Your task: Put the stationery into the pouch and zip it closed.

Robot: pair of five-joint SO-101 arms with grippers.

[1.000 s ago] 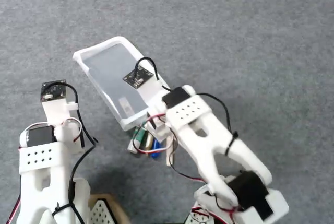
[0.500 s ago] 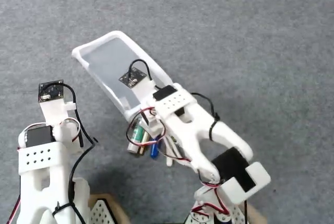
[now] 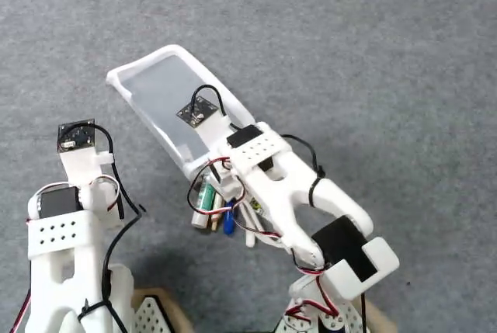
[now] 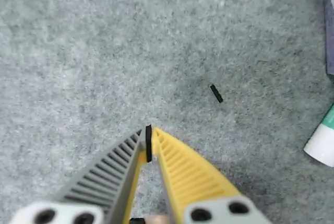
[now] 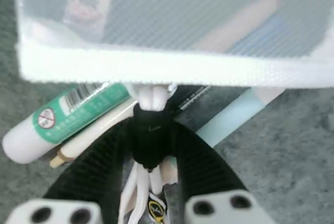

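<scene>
A translucent white pouch (image 3: 159,96) lies slanted on the grey mat, its open end toward the arms. Out of that end stick a green glue stick (image 3: 205,198), a blue pen (image 3: 229,218) and a pale pencil (image 3: 250,228). My right gripper (image 3: 220,179) is at that end, and in the right wrist view the right gripper (image 5: 151,130) is shut on the zipper pull (image 5: 151,98) below the pouch's white edge band (image 5: 172,70). The glue stick (image 5: 68,119) and a light blue pen (image 5: 229,120) lie under the band. My left gripper (image 4: 148,148) is shut over bare mat.
The left arm (image 3: 66,224) stands apart, to the left of the pouch. A small black fleck (image 4: 216,93) lies on the mat beyond the left gripper, and the glue stick's white end (image 4: 322,145) shows at the side. A grey mat (image 3: 373,77) covers the table.
The right arm has shifted left and away, and the pouch has slid a little the same way with it. More of the stationery shows at the open end. The left arm has not moved.
</scene>
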